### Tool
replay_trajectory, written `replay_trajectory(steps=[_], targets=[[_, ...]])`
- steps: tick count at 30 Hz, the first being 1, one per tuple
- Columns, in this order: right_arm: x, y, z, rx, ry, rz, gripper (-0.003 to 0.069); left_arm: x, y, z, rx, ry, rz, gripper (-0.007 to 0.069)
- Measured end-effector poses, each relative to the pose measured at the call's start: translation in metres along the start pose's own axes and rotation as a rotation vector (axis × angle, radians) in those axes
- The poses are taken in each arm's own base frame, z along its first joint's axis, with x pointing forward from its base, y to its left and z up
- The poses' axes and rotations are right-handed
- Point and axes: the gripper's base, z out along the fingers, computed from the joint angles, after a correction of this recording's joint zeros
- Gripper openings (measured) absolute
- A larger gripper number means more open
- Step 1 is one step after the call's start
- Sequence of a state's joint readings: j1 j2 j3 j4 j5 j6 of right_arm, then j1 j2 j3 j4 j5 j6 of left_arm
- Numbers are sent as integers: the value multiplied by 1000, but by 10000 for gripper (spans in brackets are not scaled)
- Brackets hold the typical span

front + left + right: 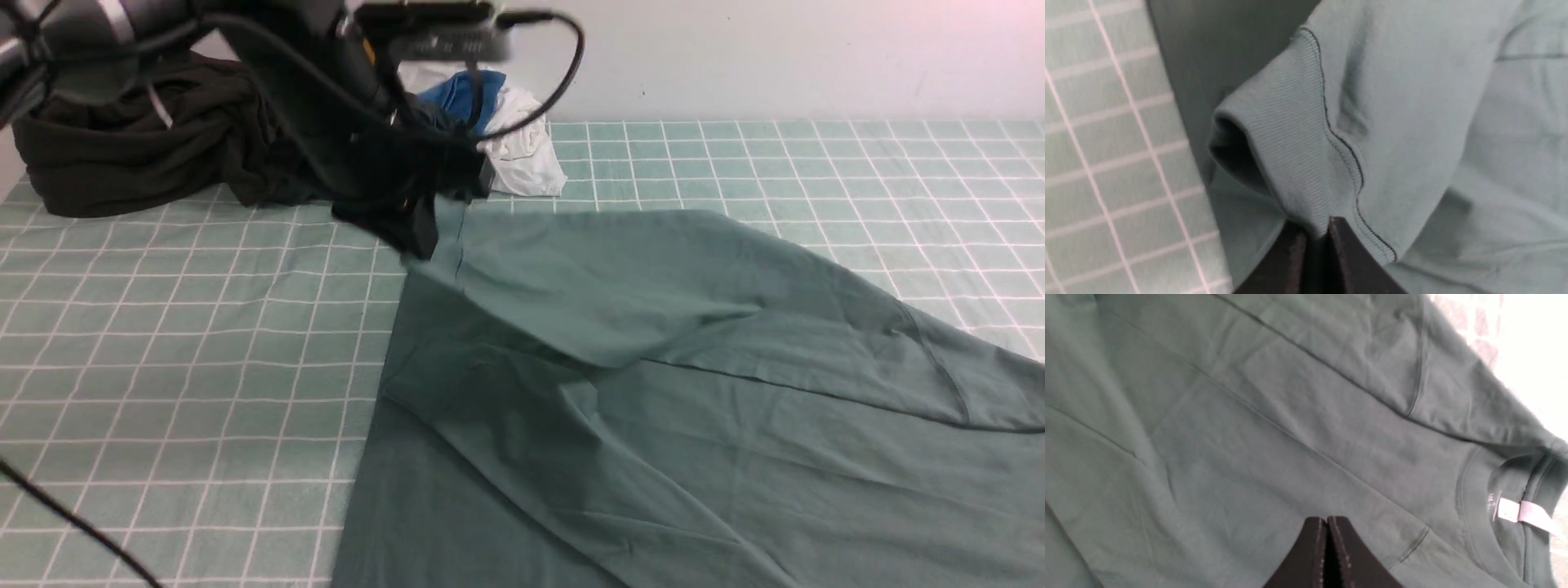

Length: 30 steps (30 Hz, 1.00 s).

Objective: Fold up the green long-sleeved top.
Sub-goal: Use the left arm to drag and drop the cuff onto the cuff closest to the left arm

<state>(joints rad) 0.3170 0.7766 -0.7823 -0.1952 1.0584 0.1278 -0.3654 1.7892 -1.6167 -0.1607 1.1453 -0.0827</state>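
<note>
At the far end of the spread-out top (735, 425), on the robot's left, the left claw (420, 245) has a fold of green fabric pinched between its tips. The wrist view backs that up: the fingers (1345, 261) are closed on the cloth right by a stitched seam (1357, 179), and the edge next to them curls open like a little tube. From that pinch the cloth runs off in a smooth sweep, lying over other parts of the same top.

Right claw (1327, 522) is shut with nothing in it, tips together, and its wrist camera looks over a mostly flat stretch of the top. It doesn't show up in the front view at all. Near the neckline there's a small white label (1508, 509), and a pinkish strip (1537, 516) sits just beside it.

As for the top itself, it's lying on the bench (204, 367) and takes up most of the middle and right side, running out of frame at the near edge and on the right. One sleeve (588, 465) is laid across the body at a slant, kinda rumpled. Bench surface is green with a pale grid. Further out, past the left arm (310, 106), there's a dark garment (139, 139) bunched up at the back left, with a blue one (478, 94) and a white one (526, 147) heaped beside it. Behind all that is a plain pale wall (775, 57).
</note>
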Motion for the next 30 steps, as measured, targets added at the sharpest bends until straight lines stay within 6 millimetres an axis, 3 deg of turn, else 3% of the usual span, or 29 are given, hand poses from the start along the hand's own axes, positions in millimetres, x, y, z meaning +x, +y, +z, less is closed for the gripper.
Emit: replay_trajectory(steps=[4, 6, 8, 11, 18, 22, 25, 27, 30], targets=[[2, -2, -5, 7, -19, 0, -14, 65, 17, 40, -29, 107, -59, 31], [2, -2, -5, 7, -19, 0, -14, 80, 20, 46, -35, 116, -68, 31], [2, -1, -5, 5, -21, 1, -14, 109, 26, 55, -40, 111, -86, 31], [0, 0, -3, -5, -19, 4, -14, 120, 27, 58, -21, 87, -112, 31], [-4, 5, 10, -36, 31, 2, -14, 122, 23, 58, 28, 80, -93, 83], [-4, 6, 10, -48, 34, -16, -14, 123, 23, 61, 30, 99, -42, 192], [-1, 6, 10, -51, 60, -16, -14, 125, 24, 62, 30, 127, 25, 331], [1, 7, 10, -54, 82, -17, -14, 127, 24, 61, 26, 144, 54, 369], [9, 10, 9, -92, 173, -34, -14, 139, 19, 50, 11, 239, 227, 458]])
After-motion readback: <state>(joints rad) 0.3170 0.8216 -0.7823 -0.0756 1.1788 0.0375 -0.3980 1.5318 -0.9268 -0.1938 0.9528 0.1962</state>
